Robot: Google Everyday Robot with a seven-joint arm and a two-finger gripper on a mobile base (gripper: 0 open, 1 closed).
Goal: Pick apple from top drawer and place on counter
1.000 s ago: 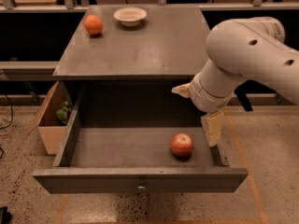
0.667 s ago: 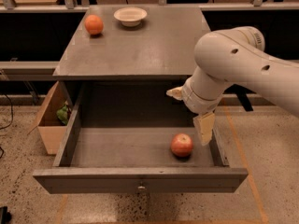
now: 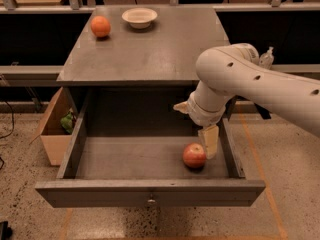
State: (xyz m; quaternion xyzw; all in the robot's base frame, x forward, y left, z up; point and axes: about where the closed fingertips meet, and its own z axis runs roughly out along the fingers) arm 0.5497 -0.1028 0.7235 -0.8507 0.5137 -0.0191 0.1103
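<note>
Two beige fingers [image 3: 209,142] of the gripper [image 3: 196,130] stand well apart with nothing between them. One hangs down at the lower right of the frame, just beside the apple [image 3: 194,155], and the other juts out toward the centre, higher up under the lip of the counter [image 3: 150,54]. The apple sits on the floor of the top drawer [image 3: 150,193], which is pulled fully out, in its right-hand part and near the right wall [image 3: 231,149]. It is not yet gripped.

The main risk looks like a nudge rather than a grasp. The lower finger is on the apple's right side, so a sideways closing move could roll the round fruit left across the smooth drawer floor before the second finger arrives. The space to the right is tight. With the drawer wall close by, the finger or the thick wrist could scrape the wood and drag the drawer askew.

The bulky arm also sits in front of the counter edge, so a lift toward the counter from here could knock the arm or the fruit against the overhang. The gripper probably needs to back out toward the bottom of the frame first. A shallow pinch high on the apple could let it slip out during that move.

On the counter, at the upper left of the frame, an orange fruit [image 3: 100,26] and a pale bowl [image 3: 139,17] take up some room. A careless release near them, or near an edge, could send the apple rolling off to the floor
</note>
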